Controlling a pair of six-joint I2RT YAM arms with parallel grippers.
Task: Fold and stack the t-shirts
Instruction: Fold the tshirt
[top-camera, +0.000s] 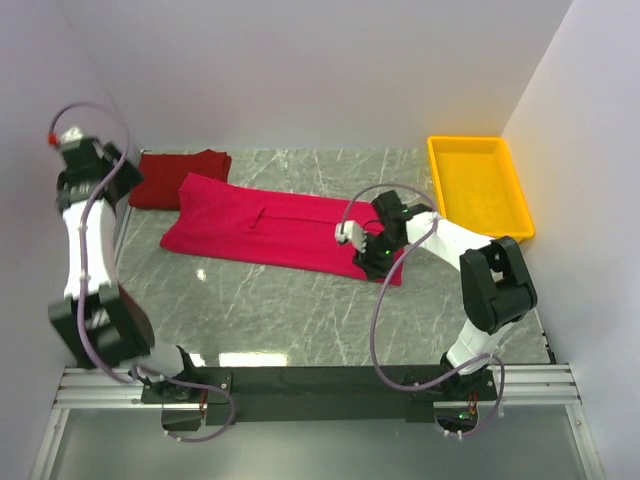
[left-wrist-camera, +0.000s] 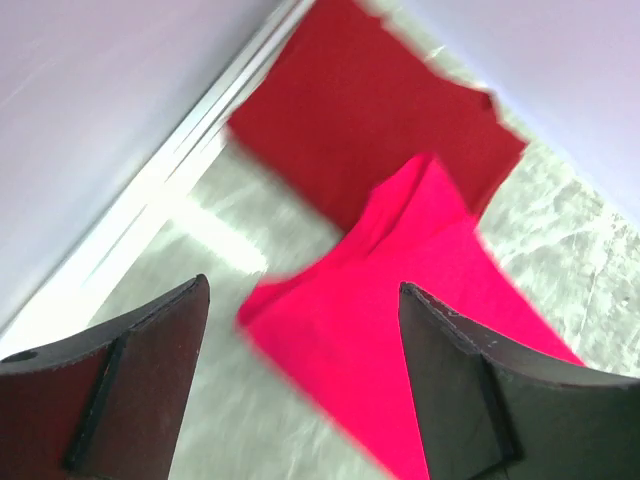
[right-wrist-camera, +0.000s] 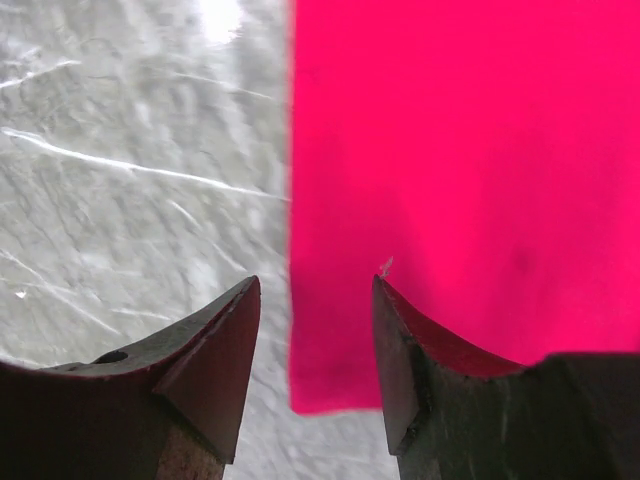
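Hovering over crimson t-shirt (right-wrist-camera: 460, 180) edge; right claw (right-wrist-camera: 315, 300) parted, seemingly empty.

bright, even overhead light is filling the white enclosure. glare is pooling on the marble table (top-camera: 240, 357) near its front edge. shadows are lying soft and short. left wrist view is smearing, the crimson shirt (left-wrist-camera: 400, 320) fuzzing at its edges. right wrist view is blowing out along the top.

Tray (top-camera: 480, 190) R of shirts (top-camera: 280, 230) (overlapping)
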